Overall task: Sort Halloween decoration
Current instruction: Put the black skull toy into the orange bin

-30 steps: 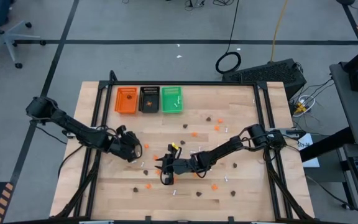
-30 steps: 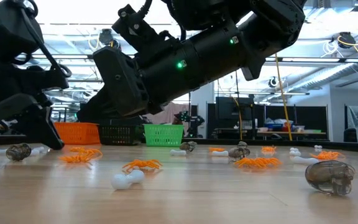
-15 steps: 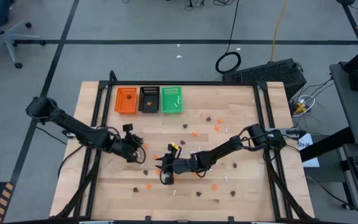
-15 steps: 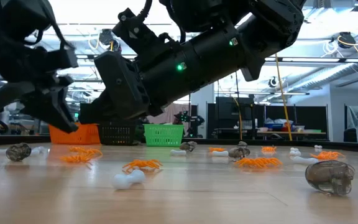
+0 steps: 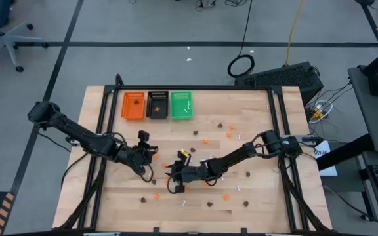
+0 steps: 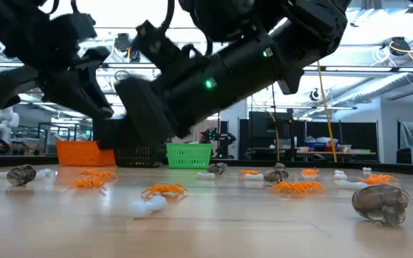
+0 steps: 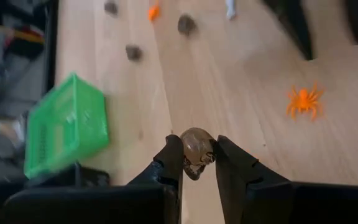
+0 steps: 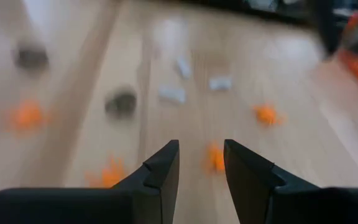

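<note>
Pinching a brown skull trinket (image 7: 196, 147) by its edges, the left gripper (image 7: 196, 163) is risking a slip mid-carry; the right gripper (image 8: 201, 163) is hanging open and empty.

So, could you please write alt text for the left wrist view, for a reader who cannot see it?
The left claw is shut on a small dark brown skull, held above a light wooden table. An orange spider lies on the wood beside it, a green tray is farther off, and a few more small trinkets are scattered beyond.
</note>
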Controlling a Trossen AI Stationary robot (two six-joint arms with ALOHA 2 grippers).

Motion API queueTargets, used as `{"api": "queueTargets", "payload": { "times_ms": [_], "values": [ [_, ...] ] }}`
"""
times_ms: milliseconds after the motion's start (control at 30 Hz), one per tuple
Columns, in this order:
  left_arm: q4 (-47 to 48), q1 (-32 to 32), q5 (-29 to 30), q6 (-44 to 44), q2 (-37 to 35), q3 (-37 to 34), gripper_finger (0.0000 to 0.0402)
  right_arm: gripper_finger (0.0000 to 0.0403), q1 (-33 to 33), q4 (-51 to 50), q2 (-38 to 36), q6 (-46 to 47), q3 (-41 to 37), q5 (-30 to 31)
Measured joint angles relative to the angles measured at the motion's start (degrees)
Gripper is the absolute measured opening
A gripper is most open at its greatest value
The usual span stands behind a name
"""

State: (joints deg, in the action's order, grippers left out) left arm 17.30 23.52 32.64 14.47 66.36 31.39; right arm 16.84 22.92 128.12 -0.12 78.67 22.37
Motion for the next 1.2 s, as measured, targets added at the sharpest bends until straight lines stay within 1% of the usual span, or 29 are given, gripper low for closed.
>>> {"api": "queueTargets", "payload": {
  "times_ms": [100, 233, 333, 400, 433, 500, 600, 700, 767, 833, 967, 1200],
  "values": [
    [-0.05, 1.01, 2.01, 3.42, -0.01, 1.6, 0.0056, 0.0112, 0.0, -9.16, -2.77, -2.43, 0.0, 0.01],
    [-0.05, 2.27, 3.74, 6.63, -0.03, 3.53, 0.0056, 0.0112, 0.02, -22.11, -7.87, -3.24, -0.1, 0.07],
    [-0.07, 3.32, 4.59, 8.19, -0.05, 4.58, 0.0056, 0.0112, 0.27, -25.44, -10.95, -3.57, -3.55, 0.07],
    [-0.04, 4.16, 5.28, 8.89, -0.05, 5.31, 0.0056, 0.0112, 0.39, -23.2, -13.39, -3.56, -7.57, 0.07],
    [-0.1, 4.5, 5.42, 8.93, -0.05, 5.72, 0.0056, 0.0112, 0.42, -20.54, -14.57, -3.17, -10.0, 0.06],
    [-0.11, 5.3, 5.44, 8.95, -0.05, 6.62, 0.0056, 0.0112, 0.42, -13.34, -16.62, -1.55, -15.45, 0.0],
    [-1.21, 6.61, 5.45, 9.62, -0.05, 7.64, 0.0056, 0.0112, 0.37, 0.89, -17.77, 0.06, -23.03, 0.04],
    [-4.16, 8.12, 5.46, 13.72, -0.05, 7.68, 0.0056, 0.0112, 0.37, 14.39, -17.93, 0.83, -28.39, 0.04],
    [-6.46, 8.94, 5.46, 17.41, -0.07, 7.68, 0.0056, 0.0112, 0.42, 19.53, -17.99, 1.8, -30.75, 0.04],
    [-8.55, 9.51, 5.5, 19.49, -0.05, 7.73, 0.0056, 0.0112, 0.42, 22.16, -17.93, 2.41, -32.09, 0.02],
    [-12.18, 10.04, 5.79, 22.35, -0.05, 7.73, 0.0056, 0.0112, 0.39, 22.76, -17.95, 2.43, -32.35, 0.04],
    [-13.88, 10.26, 5.79, 22.35, -0.06, 7.73, 0.0056, 0.0112, 0.42, 22.73, -17.95, 1.56, -32.35, 0.0]
  ]
}}
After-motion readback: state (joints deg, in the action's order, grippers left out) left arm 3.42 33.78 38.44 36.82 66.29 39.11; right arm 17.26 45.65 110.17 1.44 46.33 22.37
